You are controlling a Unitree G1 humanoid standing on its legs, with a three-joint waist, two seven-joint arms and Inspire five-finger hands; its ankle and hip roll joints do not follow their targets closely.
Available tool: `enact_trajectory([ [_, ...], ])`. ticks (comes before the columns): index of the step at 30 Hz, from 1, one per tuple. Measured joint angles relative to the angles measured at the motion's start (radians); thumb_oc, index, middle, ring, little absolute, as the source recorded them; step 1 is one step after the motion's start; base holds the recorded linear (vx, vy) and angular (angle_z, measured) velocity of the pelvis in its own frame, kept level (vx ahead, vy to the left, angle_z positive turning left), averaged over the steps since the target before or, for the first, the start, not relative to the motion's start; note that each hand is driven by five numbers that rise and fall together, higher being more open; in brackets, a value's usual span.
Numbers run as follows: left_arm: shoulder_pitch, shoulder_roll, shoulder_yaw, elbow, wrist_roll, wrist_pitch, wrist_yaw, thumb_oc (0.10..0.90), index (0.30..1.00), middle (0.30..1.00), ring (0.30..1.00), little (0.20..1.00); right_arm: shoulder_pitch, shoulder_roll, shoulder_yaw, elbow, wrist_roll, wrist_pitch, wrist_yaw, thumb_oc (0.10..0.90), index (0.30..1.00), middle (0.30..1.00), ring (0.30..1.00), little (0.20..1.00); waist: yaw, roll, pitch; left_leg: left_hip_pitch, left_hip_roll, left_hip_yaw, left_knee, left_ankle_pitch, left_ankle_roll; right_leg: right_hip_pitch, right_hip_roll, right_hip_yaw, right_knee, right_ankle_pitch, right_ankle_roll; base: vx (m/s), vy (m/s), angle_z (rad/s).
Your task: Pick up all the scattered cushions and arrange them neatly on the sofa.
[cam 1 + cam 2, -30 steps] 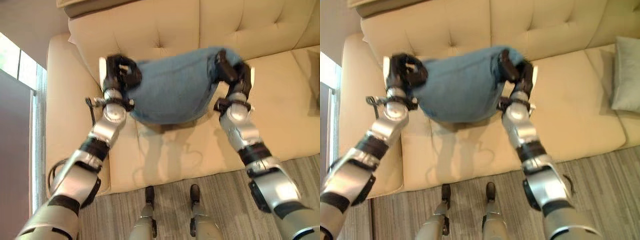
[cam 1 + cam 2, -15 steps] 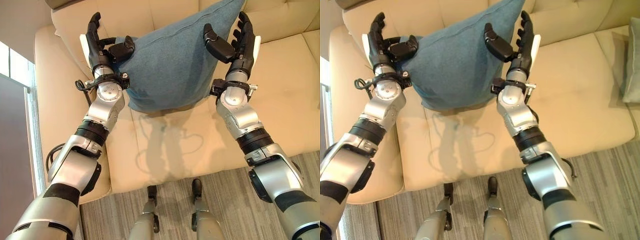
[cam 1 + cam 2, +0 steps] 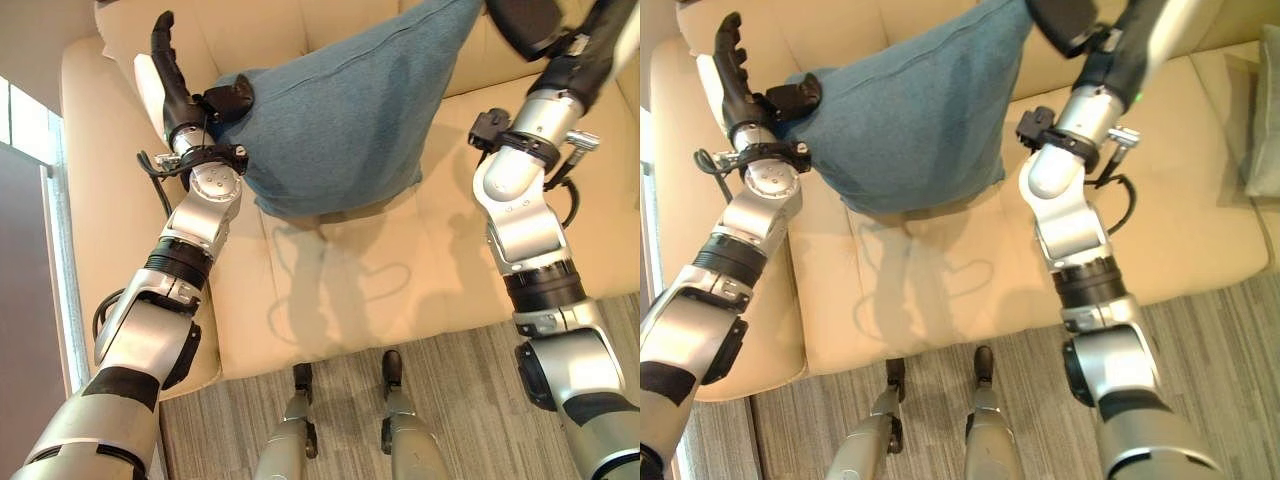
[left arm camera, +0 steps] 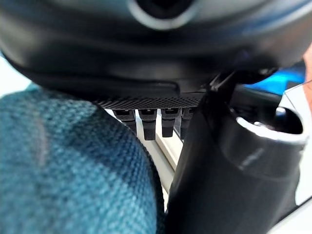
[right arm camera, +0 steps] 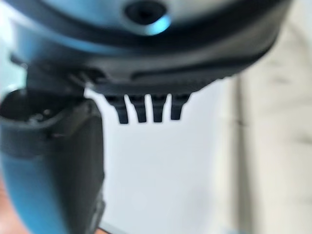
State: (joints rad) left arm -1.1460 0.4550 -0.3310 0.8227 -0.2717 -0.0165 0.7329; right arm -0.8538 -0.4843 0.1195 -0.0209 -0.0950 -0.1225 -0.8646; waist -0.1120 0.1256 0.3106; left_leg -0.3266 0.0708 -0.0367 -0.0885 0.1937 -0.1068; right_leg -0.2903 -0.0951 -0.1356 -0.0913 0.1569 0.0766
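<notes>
Setting: a domestic living room or lounge, as indicated by the furnishings.

Sofa [image 3: 330,290]: cream, upholstered, with a button-tufted backrest and a padded armrest [image 3: 95,200]; it is seen directly ahead of and beneath both raised hands.

Blue cushion [image 3: 340,120]: soft teal fabric, propped over the seat against the backrest, beside the left hand [image 3: 175,85].

Grey-green cushion [image 3: 1265,110]: set on the seat well out past the right hand [image 3: 1065,20].

Floor [image 3: 460,390]: grey striped carpet or plank, laid below the sofa front.

Window [image 3: 15,120]: daylight is admitted at the far side of the armrest, outward of the left hand.
</notes>
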Motion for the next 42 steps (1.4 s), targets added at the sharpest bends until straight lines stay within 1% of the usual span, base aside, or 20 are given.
enact_trajectory([
  [2, 0.002, 0.002, 0.022, 0.019, 0.002, 0.005, 0.0, 0.8, 0.9, 0.9, 0.9, 0.9, 0.16, 0.021, 0.003, -0.153, -0.008, -0.066, 0.053, 0.8, 0.9, 0.9, 0.9, 0.9, -0.02, -0.004, 0.002, 0.002, 0.0, 0.002, 0.0, 0.0, 0.0, 0.0, 0.001, 0.002, 0.0, 0.0, 0.0, 0.01, 0.012, -0.04],
  [4, 0.003, 0.004, 0.027, 0.03, 0.002, 0.013, 0.001, 0.8, 0.9, 0.9, 0.9, 0.9, 0.273, 0.072, 0.026, -0.181, 0.046, -0.111, 0.122, 0.8, 0.9, 0.9, 0.9, 0.9, -0.04, -0.004, 0.003, 0.001, 0.0, 0.004, 0.0, 0.0, 0.0, -0.001, 0.003, 0.003, 0.0, -0.002, 0.0, -0.01, 0.004, -0.06],
  [6, 0.005, 0.002, 0.026, 0.024, 0.001, 0.016, 0.0, 0.8, 0.9, 0.9, 0.9, 0.9, 0.361, 0.076, 0.06, -0.165, 0.141, -0.11, 0.209, 0.8, 0.9, 0.9, 0.9, 0.9, -0.045, -0.003, 0.004, 0.0, 0.003, 0.008, -0.001, -0.005, 0.004, -0.005, 0.005, 0.004, 0.0, -0.003, 0.001, 0.01, -0.014, -0.08],
  [7, 0.007, 0.002, 0.026, 0.017, 0.0, 0.016, -0.001, 0.8, 0.9, 0.9, 0.9, 0.9, 0.381, 0.068, 0.065, -0.147, 0.153, -0.11, 0.241, 0.8, 0.9, 0.9, 0.9, 0.9, -0.046, -0.002, 0.005, 0.0, 0.006, 0.01, -0.001, -0.014, 0.013, -0.006, 0.007, 0.005, -0.001, -0.007, 0.007, 0.01, -0.019, -0.03],
  [8, 0.012, 0.002, 0.027, -0.002, 0.0, 0.016, -0.001, 0.8, 0.9, 0.9, 0.9, 0.9, 0.403, 0.057, 0.066, -0.127, 0.162, -0.105, 0.277, 0.8, 0.9, 0.9, 0.9, 0.9, -0.047, -0.003, 0.006, -0.001, 0.006, 0.014, -0.001, -0.016, 0.014, -0.007, 0.007, 0.005, -0.001, -0.007, 0.009, 0.0, 0.0, 0.0],
  [11, 0.061, 0.004, 0.027, -0.083, 0.004, 0.012, -0.001, 0.8, 0.9, 0.9, 0.9, 0.9, 0.421, 0.05, 0.073, -0.078, 0.2, -0.1, 0.36, 0.8, 0.9, 0.9, 0.9, 0.9, -0.045, -0.003, 0.006, -0.003, 0.001, 0.023, -0.001, -0.022, 0.013, -0.013, 0.0, 0.011, -0.001, -0.006, 0.011, 0.01, 0.0, -0.04],
  [13, 0.083, 0.004, 0.027, -0.091, 0.021, 0.012, -0.003, 0.8, 0.9, 0.9, 0.9, 0.9, 0.42, 0.049, 0.08, -0.05, 0.235, -0.099, 0.408, 0.8, 0.9, 0.9, 0.9, 0.9, -0.043, -0.004, 0.006, -0.002, -0.002, 0.027, -0.001, -0.019, 0.02, -0.014, -0.002, 0.014, -0.001, -0.004, 0.012, 0.02, -0.005, -0.03],
  [15, 0.086, 0.005, 0.027, -0.095, 0.022, 0.012, -0.009, 0.8, 0.9, 0.9, 0.9, 0.9, 0.396, 0.028, 0.122, 0.018, 0.273, -0.095, 0.446, 0.8, 0.9, 0.9, 0.9, 0.9, -0.038, -0.004, 0.006, -0.001, -0.001, 0.029, 0.0, -0.018, 0.021, -0.013, -0.001, 0.013, 0.0, 0.004, 0.003, 0.0, 0.0, 0.0],
  [17, 0.086, 0.005, 0.027, -0.101, 0.041, 0.01, -0.019, 0.8, 0.9, 0.9, 0.9, 0.9, 0.373, 0.005, 0.173, 0.077, 0.28, -0.071, 0.487, 0.8, 0.9, 0.9, 0.9, 0.9, -0.034, -0.004, 0.006, 0.003, 0.0, 0.03, 0.0, -0.018, 0.021, -0.007, 0.0, 0.009, 0.0, 0.004, 0.003, 0.0, -0.011, 0.02],
  [18, 0.086, 0.005, 0.026, -0.102, 0.042, 0.01, -0.025, 0.8, 0.9, 0.9, 0.9, 0.9, 0.367, 0.01, 0.198, 0.104, 0.299, -0.068, 0.506, 0.8, 0.9, 0.9, 0.9, 0.9, -0.029, -0.004, 0.007, 0.008, 0.001, 0.03, 0.0, -0.017, 0.02, -0.001, 0.001, 0.005, 0.0, 0.004, 0.003, 0.0, 0.0, 0.0],
  [19, 0.086, 0.005, 0.022, -0.102, 0.043, 0.011, -0.031, 0.8, 0.9, 0.9, 0.9, 0.9, 0.35, 0.019, 0.228, 0.152, 0.362, -0.063, 0.535, 0.8, 0.9, 0.9, 0.9, 0.9, -0.028, -0.008, 0.01, 0.021, 0.001, 0.032, 0.0, -0.016, 0.02, 0.011, 0.001, 0.004, 0.0, 0.004, 0.003, 0.0, 0.0, 0.0],
  [20, 0.086, 0.004, 0.018, -0.102, 0.047, 0.011, -0.035, 0.8, 0.9, 0.9, 0.9, 0.9, 0.344, 0.026, 0.24, 0.17, 0.389, -0.058, 0.552, 0.8, 0.9, 0.9, 0.9, 0.9, -0.027, -0.008, 0.011, 0.026, 0.001, 0.032, 0.0, -0.016, 0.02, 0.017, 0.001, 0.003, 0.0, 0.004, 0.003, 0.0, 0.0, 0.0],
  [22, 0.083, 0.001, 0.015, -0.102, 0.069, 0.013, -0.049, 0.8, 0.9, 0.9, 0.9, 0.9, 0.311, 0.043, 0.287, 0.219, 0.495, -0.054, 0.578, 0.8, 0.9, 0.9, 0.9, 0.9, -0.02, -0.008, 0.025, 0.048, 0.002, 0.032, 0.0, -0.016, 0.019, 0.04, 0.0, 0.001, 0.0, 0.003, 0.003, 0.0, 0.0, 0.0],
  [24, 0.083, 0.001, 0.011, -0.103, 0.081, 0.013, -0.051, 0.8, 0.9, 0.9, 0.9, 0.9, 0.27, 0.05, 0.315, 0.252, 0.543, -0.047, 0.58, 0.8, 0.9, 0.9, 0.9, 0.9, -0.019, -0.008, 0.026, 0.05, 0.002, 0.031, 0.0, -0.016, 0.019, 0.042, 0.0, 0.0, 0.0, 0.003, 0.003, 0.0, 0.0, 0.0],
  [27, 0.09, 0.0, 0.004, -0.137, 0.084, 0.014, -0.041, 0.8, 0.9, 0.9, 0.9, 0.9, 0.232, 0.058, 0.316, 0.271, 0.579, -0.043, 0.579, 0.8, 0.9, 0.9, 0.9, 0.9, -0.012, -0.011, 0.027, 0.05, 0.002, 0.029, 0.0, -0.016, 0.019, 0.044, 0.0, -0.001, 0.0, 0.002, 0.002, 0.0, -0.002, 0.01],
  [30, 0.091, -0.031, 0.003, -0.171, 0.088, 0.001, -0.003, 0.8, 0.9, 0.9, 0.9, 0.9, 0.173, 0.067, 0.327, 0.353, 0.581, -0.043, 0.565, 0.8, 0.9, 0.9, 0.9, 0.9, -0.011, -0.012, 0.028, 0.052, 0.002, 0.027, 0.0, -0.016, 0.019, 0.049, 0.001, -0.004, 0.0, 0.001, 0.002, 0.0, -0.003, 0.03],
  [36, 0.089, -0.037, -0.019, -0.222, 0.11, -0.013, 0.007, 0.8, 0.9, 0.9, 0.9, 0.9, 0.102, 0.112, 0.351, 0.45, 0.576, -0.044, 0.504, 0.8, 0.9, 0.9, 0.9, 0.9, -0.011, -0.012, 0.028, 0.06, 0.005, 0.025, 0.0, -0.015, 0.017, 0.056, 0.005, -0.006, -0.001, 0.002, 0.001, 0.0, 0.0, 0.0],
  [40, 0.082, -0.026, -0.02, -0.256, 0.195, -0.023, 0.033, 0.8, 0.9, 0.9, 0.9, 0.9, 0.081, 0.112, 0.358, 0.45, 0.574, -0.044, 0.485, 0.8, 0.9, 0.9, 0.9, 0.9, -0.007, -0.012, 0.028, 0.061, 0.006, 0.022, 0.0, -0.014, 0.016, 0.06, 0.006, -0.011, 0.0, 0.003, 0.0, 0.04, 0.008, 0.03],
  [42, 0.077, 0.02, -0.019, -0.259, 0.252, -0.022, 0.067, 0.8, 0.9, 0.9, 0.9, 0.9, 0.074, 0.108, 0.366, 0.449, 0.563, -0.044, 0.484, 0.8, 0.9, 0.9, 0.9, 0.9, -0.009, -0.012, 0.028, 0.062, 0.007, 0.022, 0.0, -0.013, 0.016, 0.062, 0.006, -0.013, 0.0, 0.003, 0.0, 0.02, 0.011, 0.01],
])
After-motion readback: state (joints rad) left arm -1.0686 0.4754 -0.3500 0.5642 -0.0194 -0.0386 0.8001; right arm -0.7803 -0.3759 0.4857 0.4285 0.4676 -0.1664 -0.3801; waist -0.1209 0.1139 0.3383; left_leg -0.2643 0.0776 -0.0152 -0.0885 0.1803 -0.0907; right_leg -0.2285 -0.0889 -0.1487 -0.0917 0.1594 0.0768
